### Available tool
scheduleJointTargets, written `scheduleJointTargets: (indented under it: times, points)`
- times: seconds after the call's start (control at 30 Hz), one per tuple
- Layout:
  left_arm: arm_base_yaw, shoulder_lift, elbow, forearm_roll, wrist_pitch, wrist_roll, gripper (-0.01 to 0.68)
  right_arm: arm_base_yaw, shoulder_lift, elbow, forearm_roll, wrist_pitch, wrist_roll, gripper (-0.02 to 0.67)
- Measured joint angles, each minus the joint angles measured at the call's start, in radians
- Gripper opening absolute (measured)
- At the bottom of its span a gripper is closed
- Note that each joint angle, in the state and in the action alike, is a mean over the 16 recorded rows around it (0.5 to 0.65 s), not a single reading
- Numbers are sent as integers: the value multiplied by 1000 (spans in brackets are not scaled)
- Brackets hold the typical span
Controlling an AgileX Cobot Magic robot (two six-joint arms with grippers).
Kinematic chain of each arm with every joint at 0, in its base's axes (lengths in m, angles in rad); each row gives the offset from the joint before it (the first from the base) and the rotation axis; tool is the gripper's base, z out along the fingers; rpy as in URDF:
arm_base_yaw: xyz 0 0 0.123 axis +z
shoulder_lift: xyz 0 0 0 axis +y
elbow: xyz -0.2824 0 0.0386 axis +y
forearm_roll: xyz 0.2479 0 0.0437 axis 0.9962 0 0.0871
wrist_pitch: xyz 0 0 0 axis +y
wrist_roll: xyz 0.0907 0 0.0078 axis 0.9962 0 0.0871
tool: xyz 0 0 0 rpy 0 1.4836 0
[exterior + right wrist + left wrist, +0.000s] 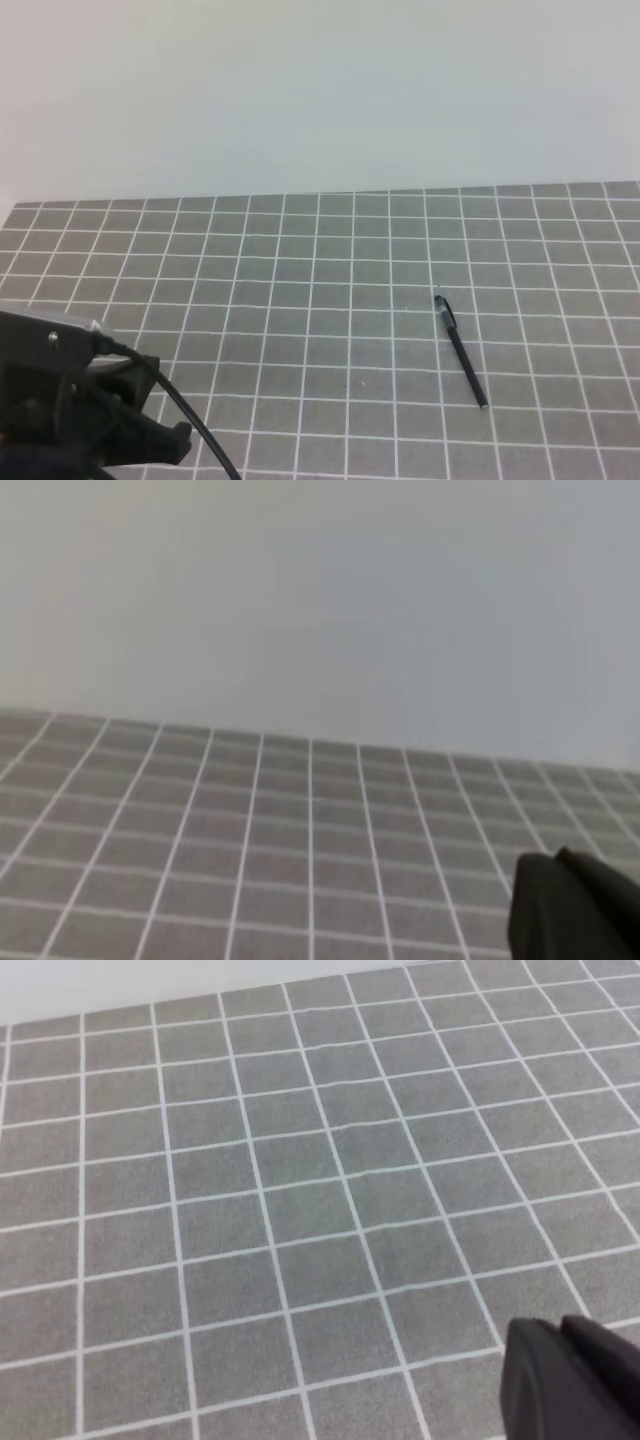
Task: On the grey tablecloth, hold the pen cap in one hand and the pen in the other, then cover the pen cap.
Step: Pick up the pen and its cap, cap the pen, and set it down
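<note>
A: Nearest the camera in the high view, what sits at the bottom-left corner?
B: The left gripper (150,435), dark and bulky, with a black cable (195,425) curving down past it. Its jaws are closed and hold nothing

A: And the left wrist view?
B: Only a dark piece of that gripper in the lower right corner, over bare squares of the grey tablecloth (300,1200)

A: Where is the right gripper (575,910)?
B: Out of the high view. Its own wrist camera shows a dark part of it at the lower right, above the cloth. Its jaws are closed too, on nothing that I can see

A: Now the pen (462,352)?
B: It lies flat on the tablecloth right of the middle, slanting from upper left to lower right, well apart from the left gripper. Its upper end looks thicker and the lower end dark

A: The pen cap?
B: I cannot tell it apart from the pen

A: And farthest back?
B: The cloth's far edge on the counter, then a plain pale wall (320,90)
</note>
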Motion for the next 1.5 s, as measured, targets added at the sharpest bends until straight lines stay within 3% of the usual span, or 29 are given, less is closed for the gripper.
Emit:
scheduleJointTargets:
  times: [0.6, 1.5]
  points:
    - [0, 2, 0, 0, 18, 4, 1, -1, -19, 104, 116, 170, -70, -4]
    - [4, -14, 0, 1, 61, 24, 1, -1, -19, 105, 122, 175, -85, -4]
